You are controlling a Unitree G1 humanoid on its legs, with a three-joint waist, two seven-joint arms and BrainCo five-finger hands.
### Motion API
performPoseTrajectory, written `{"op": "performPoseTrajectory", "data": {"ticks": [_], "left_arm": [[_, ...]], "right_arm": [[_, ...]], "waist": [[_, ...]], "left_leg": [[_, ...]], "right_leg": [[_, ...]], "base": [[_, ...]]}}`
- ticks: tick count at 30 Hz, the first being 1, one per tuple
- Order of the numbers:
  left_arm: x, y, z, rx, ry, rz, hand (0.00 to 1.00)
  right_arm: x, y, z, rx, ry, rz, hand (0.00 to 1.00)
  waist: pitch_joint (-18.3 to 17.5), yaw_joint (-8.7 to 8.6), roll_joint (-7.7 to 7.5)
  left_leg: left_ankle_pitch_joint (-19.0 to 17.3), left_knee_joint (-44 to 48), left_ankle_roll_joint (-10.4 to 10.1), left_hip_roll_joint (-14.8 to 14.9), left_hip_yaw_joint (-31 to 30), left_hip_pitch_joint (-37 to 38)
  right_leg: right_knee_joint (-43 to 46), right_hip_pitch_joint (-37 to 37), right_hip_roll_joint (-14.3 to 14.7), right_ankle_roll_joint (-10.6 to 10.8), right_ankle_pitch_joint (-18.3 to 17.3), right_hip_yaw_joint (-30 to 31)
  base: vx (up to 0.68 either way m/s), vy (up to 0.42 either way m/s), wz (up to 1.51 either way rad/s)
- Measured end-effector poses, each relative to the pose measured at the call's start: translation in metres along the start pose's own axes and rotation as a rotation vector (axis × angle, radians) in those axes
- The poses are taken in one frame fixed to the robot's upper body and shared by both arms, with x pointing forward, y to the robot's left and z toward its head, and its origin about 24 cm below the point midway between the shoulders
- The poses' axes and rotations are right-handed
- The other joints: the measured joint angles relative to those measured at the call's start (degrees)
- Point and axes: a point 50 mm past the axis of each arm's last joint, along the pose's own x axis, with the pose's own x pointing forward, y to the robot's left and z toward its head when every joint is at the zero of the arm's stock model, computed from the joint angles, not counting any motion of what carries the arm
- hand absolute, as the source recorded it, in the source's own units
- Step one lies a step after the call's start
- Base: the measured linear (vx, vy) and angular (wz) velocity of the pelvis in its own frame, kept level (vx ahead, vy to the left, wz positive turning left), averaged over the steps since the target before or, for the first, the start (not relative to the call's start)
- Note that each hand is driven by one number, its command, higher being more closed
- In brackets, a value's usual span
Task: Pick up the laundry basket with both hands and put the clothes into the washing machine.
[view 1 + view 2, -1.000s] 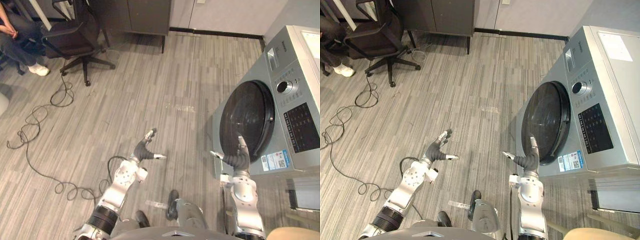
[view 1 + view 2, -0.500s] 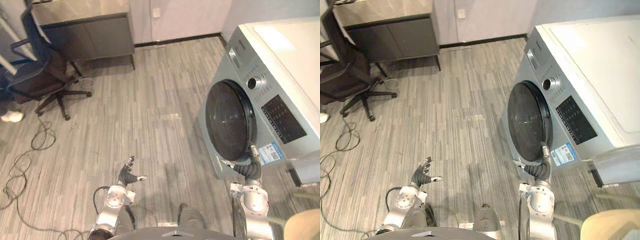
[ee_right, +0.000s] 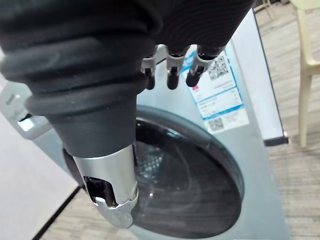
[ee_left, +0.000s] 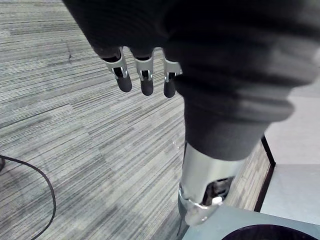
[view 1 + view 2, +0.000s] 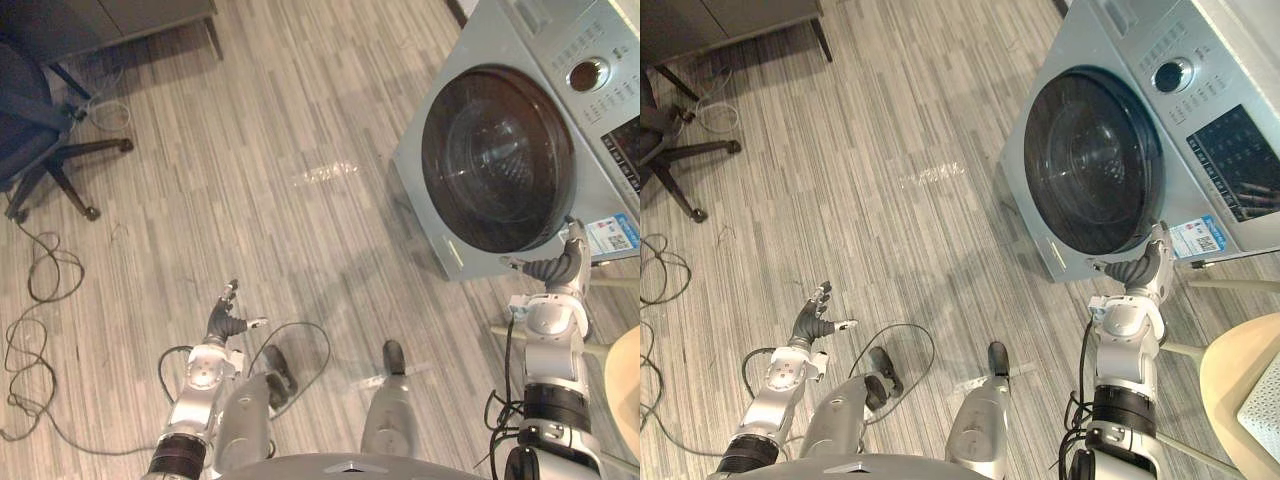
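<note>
The silver washing machine (image 5: 553,32) stands at the upper right, and its round dark glass door (image 5: 497,158) is closed. My right hand (image 5: 562,266) hovers just off the door's lower right rim, open and empty. In the right wrist view its fingers (image 3: 172,75) point at a printed sticker (image 3: 216,92) above the door (image 3: 185,185). My left hand (image 5: 228,322) hangs over bare wooden floor at the lower left, well away from the machine. It is also open, and its straight fingers (image 4: 143,80) hold nothing.
A dark office chair (image 5: 35,120) on castors stands at the upper left, beside a dark cabinet (image 5: 110,15). A thin cable (image 5: 40,290) trails over the floor on the left. A beige chair (image 5: 1240,385) stands at the lower right, next to the machine.
The whole picture has shifted, so the camera has moved; the washing machine now sits higher and to the right. Both hands stay open and empty, the right one still by the door.
</note>
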Motion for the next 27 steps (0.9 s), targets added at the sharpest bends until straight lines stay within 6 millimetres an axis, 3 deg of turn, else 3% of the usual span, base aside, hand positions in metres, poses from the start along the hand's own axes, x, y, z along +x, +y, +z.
{"op": "performPoseTrajectory", "data": {"ticks": [5, 9, 18, 22, 27], "left_arm": [[0.004, -0.008, 0.008, -0.042, -0.024, -0.029, 0.00], [0.012, -0.010, 0.023, -0.058, -0.070, -0.036, 0.00], [0.018, -0.014, 0.071, -0.135, -0.245, -0.031, 0.00], [0.021, -0.016, 0.078, -0.164, -0.264, -0.028, 0.00], [0.018, -0.015, 0.093, -0.190, -0.326, -0.030, 0.00]], "right_arm": [[0.024, -0.031, 0.009, -0.013, 0.004, -0.113, 0.00], [0.038, -0.048, 0.031, 0.045, -0.043, -0.199, 0.00], [0.043, -0.082, 0.052, 0.229, -0.086, -0.337, 0.00], [0.047, -0.083, 0.059, 0.376, -0.105, -0.313, 0.00], [0.052, -0.074, 0.060, 0.597, -0.131, -0.159, 0.00]], "waist": [[1.73, -0.17, 0.54], [4.72, 0.02, 0.50], [8.47, 2.79, 0.32], [8.79, 3.61, -0.08], [9.26, 4.31, -0.80]], "left_leg": [[0.99, 0.48, -0.15, 0.27, 0.01, -3.27], [2.67, 0.47, -0.42, 1.56, -0.07, -5.63], [4.77, 0.44, -2.19, 4.90, 0.30, -9.47], [5.56, 0.45, -2.57, 6.71, 1.48, -10.96], [6.65, -0.11, -2.58, 7.86, 0.94, -12.02]], "right_leg": [[-0.03, -3.09, 0.23, 0.00, 0.02, -1.65], [0.02, -5.51, 1.41, 0.10, 1.11, -1.83], [0.79, -9.14, 3.56, -0.33, 1.56, -4.81], [1.81, -11.53, 4.63, -0.90, 1.61, -4.91], [2.28, -12.46, 5.35, -0.96, 1.67, -6.36]], "base": [[-0.05, 0.010, -0.05], [-0.10, -0.020, -0.05], [-0.12, -0.027, -0.02], [-0.04, -0.054, -0.10], [0.01, -0.053, 0.01]]}}
